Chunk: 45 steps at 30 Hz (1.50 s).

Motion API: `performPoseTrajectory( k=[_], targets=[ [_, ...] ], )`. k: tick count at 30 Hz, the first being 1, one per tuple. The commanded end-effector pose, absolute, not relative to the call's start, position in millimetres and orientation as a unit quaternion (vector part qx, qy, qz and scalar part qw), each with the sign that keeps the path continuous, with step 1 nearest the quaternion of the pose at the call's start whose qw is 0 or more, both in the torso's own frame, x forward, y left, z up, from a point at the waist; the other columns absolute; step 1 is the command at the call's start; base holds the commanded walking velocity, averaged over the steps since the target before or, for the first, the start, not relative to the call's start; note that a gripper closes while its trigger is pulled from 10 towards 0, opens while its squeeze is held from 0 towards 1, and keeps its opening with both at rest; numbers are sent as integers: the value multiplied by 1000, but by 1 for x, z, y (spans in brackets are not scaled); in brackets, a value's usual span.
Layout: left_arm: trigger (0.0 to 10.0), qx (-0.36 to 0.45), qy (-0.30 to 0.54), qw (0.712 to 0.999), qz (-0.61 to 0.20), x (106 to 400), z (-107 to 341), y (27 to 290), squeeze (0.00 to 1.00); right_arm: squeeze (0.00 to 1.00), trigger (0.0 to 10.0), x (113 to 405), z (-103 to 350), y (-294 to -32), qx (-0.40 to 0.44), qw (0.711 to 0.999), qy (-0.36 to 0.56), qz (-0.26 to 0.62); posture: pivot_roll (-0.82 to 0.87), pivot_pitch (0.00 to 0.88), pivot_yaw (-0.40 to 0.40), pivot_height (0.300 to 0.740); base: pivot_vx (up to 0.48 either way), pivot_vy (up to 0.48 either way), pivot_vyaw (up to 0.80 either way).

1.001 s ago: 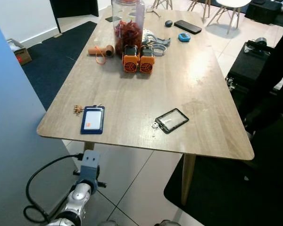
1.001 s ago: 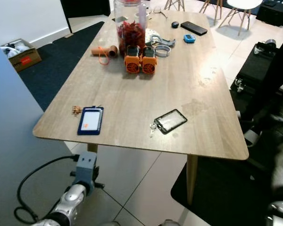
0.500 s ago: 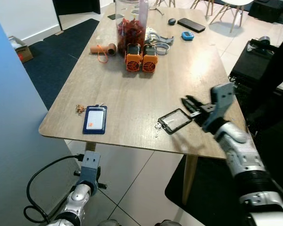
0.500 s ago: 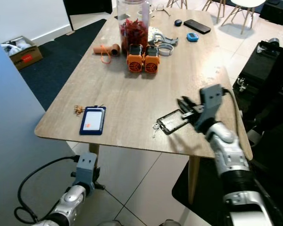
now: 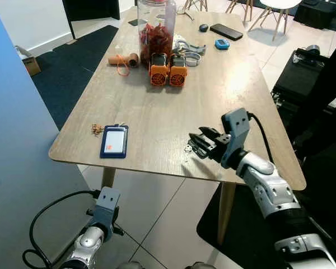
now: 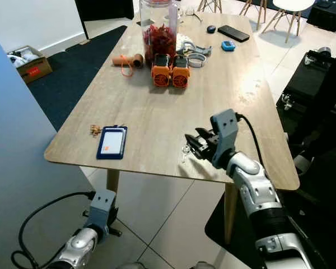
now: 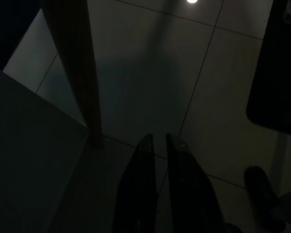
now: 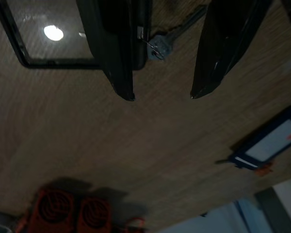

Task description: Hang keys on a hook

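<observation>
The right gripper (image 5: 199, 144) hovers low over the wooden table (image 5: 157, 106), fingers spread apart, with the keys (image 8: 159, 46) lying between them beside a black-framed clear card holder (image 8: 48, 36) near the table's front edge. A blue badge holder (image 5: 113, 141) lies well apart to the robot's left. Pale floor tiles and a dark carpet (image 5: 73, 56) surround the table. The left gripper (image 7: 156, 160) hangs by a table leg, fingers nearly together.
</observation>
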<state>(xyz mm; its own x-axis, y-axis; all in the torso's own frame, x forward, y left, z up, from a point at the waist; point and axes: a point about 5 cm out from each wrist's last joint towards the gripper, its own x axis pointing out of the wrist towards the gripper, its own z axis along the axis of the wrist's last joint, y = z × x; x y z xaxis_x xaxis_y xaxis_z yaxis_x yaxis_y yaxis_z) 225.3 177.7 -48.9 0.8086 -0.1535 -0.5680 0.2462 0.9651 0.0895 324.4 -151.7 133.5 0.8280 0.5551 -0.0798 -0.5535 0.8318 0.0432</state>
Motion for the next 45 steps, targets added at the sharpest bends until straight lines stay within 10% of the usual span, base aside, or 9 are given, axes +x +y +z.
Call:
performPoseTrajectory(
  k=[1, 9, 12, 19, 20, 45],
  targets=[
    [10000, 83, 296, 946, -105, 220, -52, 180, 0, 0, 10000, 324, 118, -159, 20, 965, 75, 250, 43, 89, -22, 740, 0, 0, 0],
    [10000, 79, 296, 946, -107, 221, -51, 177, 0, 0, 10000, 332, 108, -165, 53, 973, 98, 204, 46, 113, -13, 740, 0, 0, 0],
    [10000, 78, 297, 946, -105, 222, -51, 178, 0, 424, 10000, 335, 108, -161, 55, 972, 102, 204, 46, 113, -13, 740, 0, 0, 0],
    [10000, 76, 297, 947, -97, 221, -51, 180, 0, 329, 10000, 342, 114, -156, 56, 975, 87, 196, 54, 119, -24, 740, 0, 0, 0],
    [10000, 75, 296, 947, -96, 220, -52, 180, 0, 0, 10000, 344, 117, -155, 61, 975, 78, 198, 54, 116, -27, 740, 0, 0, 0],
    [10000, 65, 292, 950, -93, 217, -52, 179, 0, 0, 10000, 325, 99, -144, 1, 948, 135, 287, 47, 93, -34, 740, 0, 0, 0]
  ],
)
